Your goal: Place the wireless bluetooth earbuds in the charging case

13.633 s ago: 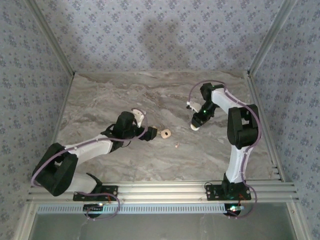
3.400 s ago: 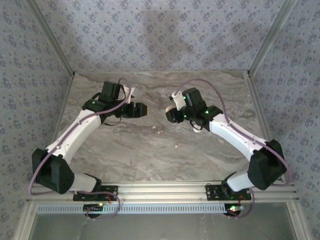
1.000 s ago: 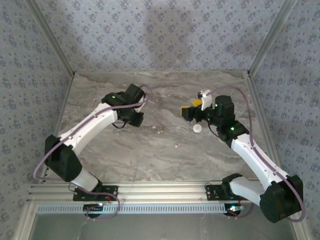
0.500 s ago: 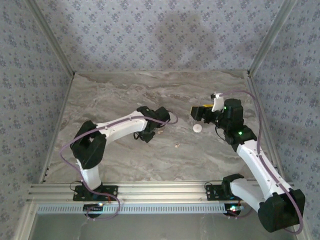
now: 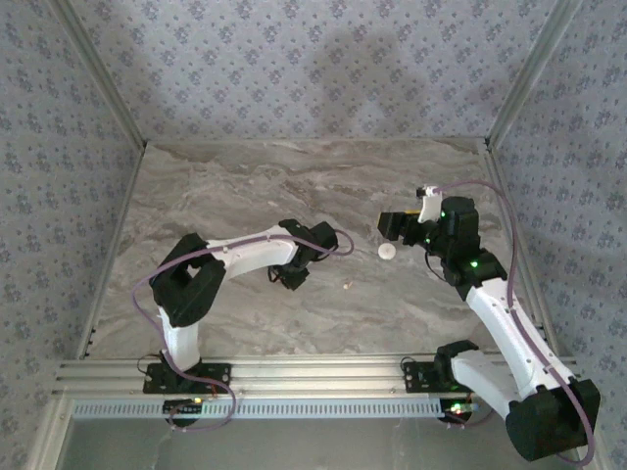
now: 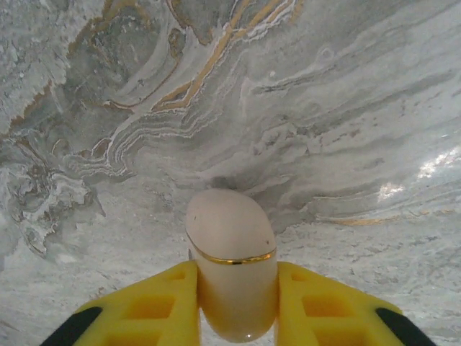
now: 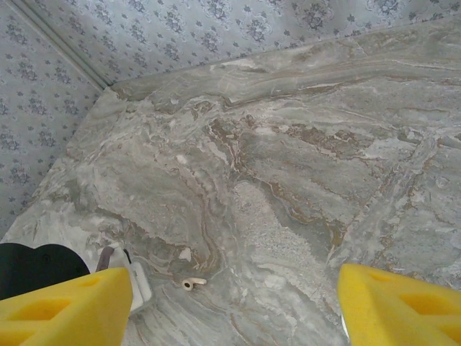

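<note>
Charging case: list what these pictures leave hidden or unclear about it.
- Left wrist: whether the left fingers clamp the charging case or only flank it; its closed shell hides the inside.
- Top external: the left arm covers the case; the earbud is a speck, shape unreadable.

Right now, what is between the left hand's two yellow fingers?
The peach charging case, with a thin gold ring round it, sits between the left hand's yellow fingers. The left wrist view shows it.
</note>
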You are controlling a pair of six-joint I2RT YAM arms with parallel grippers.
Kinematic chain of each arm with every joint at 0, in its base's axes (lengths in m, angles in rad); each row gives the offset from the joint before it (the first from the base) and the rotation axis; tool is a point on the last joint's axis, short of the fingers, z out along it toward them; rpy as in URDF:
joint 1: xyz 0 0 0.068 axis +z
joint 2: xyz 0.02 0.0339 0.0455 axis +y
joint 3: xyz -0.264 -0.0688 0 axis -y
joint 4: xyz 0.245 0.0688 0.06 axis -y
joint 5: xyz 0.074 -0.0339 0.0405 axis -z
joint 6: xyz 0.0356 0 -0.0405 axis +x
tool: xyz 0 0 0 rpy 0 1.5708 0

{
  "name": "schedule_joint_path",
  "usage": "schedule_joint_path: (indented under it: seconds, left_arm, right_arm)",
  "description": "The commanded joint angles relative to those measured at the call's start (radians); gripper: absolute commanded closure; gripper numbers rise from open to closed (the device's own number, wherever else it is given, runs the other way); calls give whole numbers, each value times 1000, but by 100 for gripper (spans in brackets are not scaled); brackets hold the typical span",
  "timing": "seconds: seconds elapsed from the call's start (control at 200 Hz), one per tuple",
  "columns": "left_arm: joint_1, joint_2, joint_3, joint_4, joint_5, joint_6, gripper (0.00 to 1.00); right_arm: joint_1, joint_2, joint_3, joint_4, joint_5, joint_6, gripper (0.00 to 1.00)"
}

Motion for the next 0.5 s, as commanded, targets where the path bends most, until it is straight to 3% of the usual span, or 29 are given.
schedule_joint_path:
  seconds: [0.0, 0.145, 0.41, 0.495]
  left_arm:
    - [-9, 7, -9, 22, 73, -10, 62]
    - [-2, -10, -14, 48, 130, -17, 48]
    - [73, -90, -16, 75, 319, -100, 38]
    - [106, -134, -31, 85, 358, -160, 31]
  right_arm:
    - [-7, -17, -6, -15, 18, 16, 23]
    - [-7, -19, -1, -24, 20, 19, 23]
    - [-8, -30, -4, -33, 18, 23, 23]
    - [-7, -26, -13, -24, 13, 32, 23]
